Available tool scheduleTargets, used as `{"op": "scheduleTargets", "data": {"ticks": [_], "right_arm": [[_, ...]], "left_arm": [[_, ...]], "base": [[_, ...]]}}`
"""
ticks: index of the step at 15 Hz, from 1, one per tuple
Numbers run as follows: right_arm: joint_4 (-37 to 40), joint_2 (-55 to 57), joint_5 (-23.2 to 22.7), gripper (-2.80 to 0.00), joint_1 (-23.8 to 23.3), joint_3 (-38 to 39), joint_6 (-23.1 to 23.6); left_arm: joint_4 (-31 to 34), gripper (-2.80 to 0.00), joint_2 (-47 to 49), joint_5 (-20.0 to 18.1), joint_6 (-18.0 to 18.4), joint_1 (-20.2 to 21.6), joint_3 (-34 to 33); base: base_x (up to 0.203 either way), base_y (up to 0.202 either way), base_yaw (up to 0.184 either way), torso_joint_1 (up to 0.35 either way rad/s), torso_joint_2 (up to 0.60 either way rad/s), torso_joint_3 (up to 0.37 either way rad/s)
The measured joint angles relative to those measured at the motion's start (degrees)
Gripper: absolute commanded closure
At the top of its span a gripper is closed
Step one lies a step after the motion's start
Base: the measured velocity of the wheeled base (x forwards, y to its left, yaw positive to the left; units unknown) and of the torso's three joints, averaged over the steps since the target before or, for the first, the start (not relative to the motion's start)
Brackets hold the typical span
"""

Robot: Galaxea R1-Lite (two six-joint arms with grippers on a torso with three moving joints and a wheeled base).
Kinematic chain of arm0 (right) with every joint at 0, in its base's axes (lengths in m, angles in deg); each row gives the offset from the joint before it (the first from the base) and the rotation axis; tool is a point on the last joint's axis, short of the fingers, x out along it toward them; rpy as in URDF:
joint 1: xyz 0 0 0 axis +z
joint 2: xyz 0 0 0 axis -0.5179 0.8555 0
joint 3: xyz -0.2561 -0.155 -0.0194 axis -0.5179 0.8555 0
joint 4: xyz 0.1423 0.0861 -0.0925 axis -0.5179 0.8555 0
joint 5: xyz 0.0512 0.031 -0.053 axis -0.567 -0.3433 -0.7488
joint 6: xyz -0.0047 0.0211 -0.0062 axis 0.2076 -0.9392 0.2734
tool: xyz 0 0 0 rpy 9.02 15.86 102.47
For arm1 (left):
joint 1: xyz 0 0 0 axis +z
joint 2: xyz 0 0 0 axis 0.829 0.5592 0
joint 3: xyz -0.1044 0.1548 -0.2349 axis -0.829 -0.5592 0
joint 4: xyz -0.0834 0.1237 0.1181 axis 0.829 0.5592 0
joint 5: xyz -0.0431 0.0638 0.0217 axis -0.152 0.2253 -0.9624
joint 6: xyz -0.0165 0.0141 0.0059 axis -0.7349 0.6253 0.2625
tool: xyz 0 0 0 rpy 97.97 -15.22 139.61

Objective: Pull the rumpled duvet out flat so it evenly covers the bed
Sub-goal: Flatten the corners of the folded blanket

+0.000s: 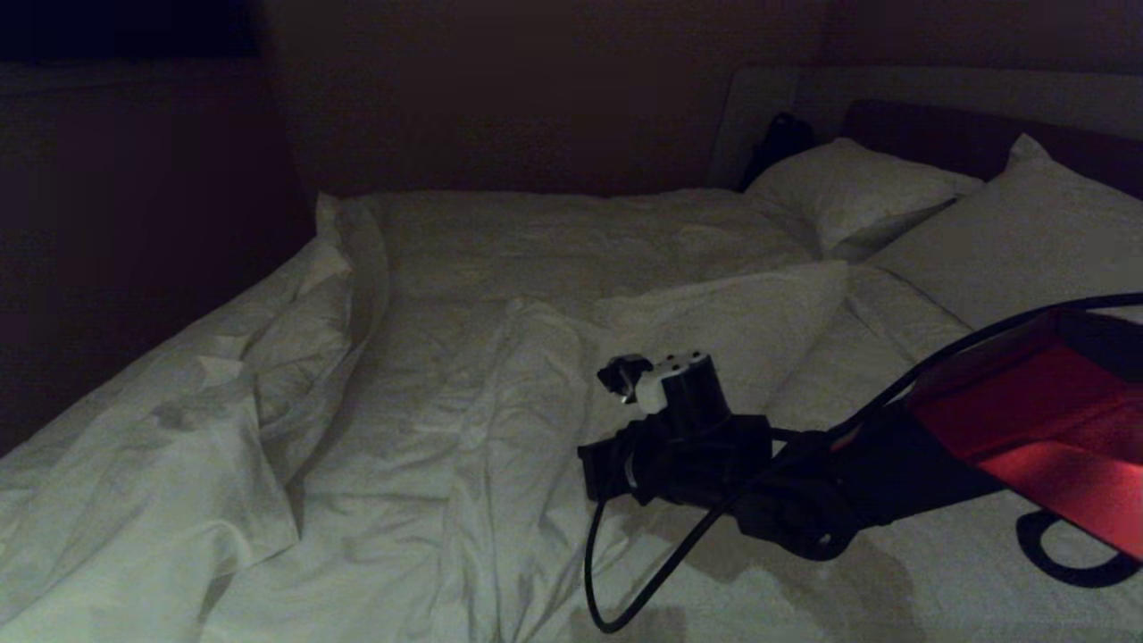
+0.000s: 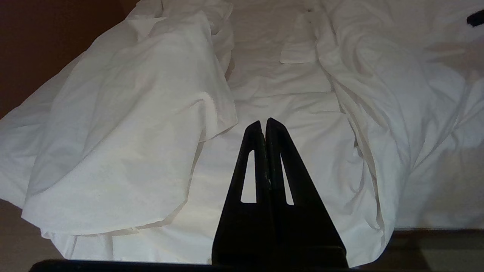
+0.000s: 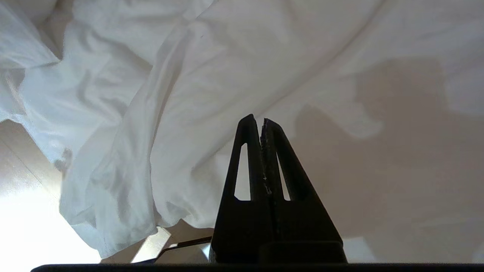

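White, puffy, creased cloth duvet lies bunched in ridges toward the foot of the wide low bed, nothing flattened yet, while the right tool hovers above it, pressed together and empty.

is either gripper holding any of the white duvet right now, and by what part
Nothing is held. The left gripper and right gripper are both shut on nothing, above the rumpled white puffy duvet.
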Motion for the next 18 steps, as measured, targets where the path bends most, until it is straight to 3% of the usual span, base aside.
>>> {"op": "scheduleTargets", "data": {"ticks": [2,3,10,18], "right_arm": [[-0.8,1.0,0.9,0.0,1.6,0.2,0.4],[-0.9,1.6,1.6,-2.8,2.7,0.3,0.8],[-4.3,4.2,4.3,-2.8,6.4,0.1,3.3],[-10.3,12.6,8.7,-2.8,8.1,-0.7,10.8]], "left_arm": [[0.0,0.0,0.0,0.0,0.0,0.0,0.0],[0.0,0.0,0.0,0.0,0.0,0.0,0.0],[0.0,0.0,0.0,0.0,0.0,0.0,0.0],[0.0,0.0,0.0,0.0,0.0,0.0,0.0]], "base": [[0.0,0.0,0.0,0.0,0.0,0.0],[0.0,0.0,0.0,0.0,0.0,0.0],[0.0,0.0,0.0,0.0,0.0,0.0],[0.0,0.0,0.0,0.0,0.0,0.0]]}}
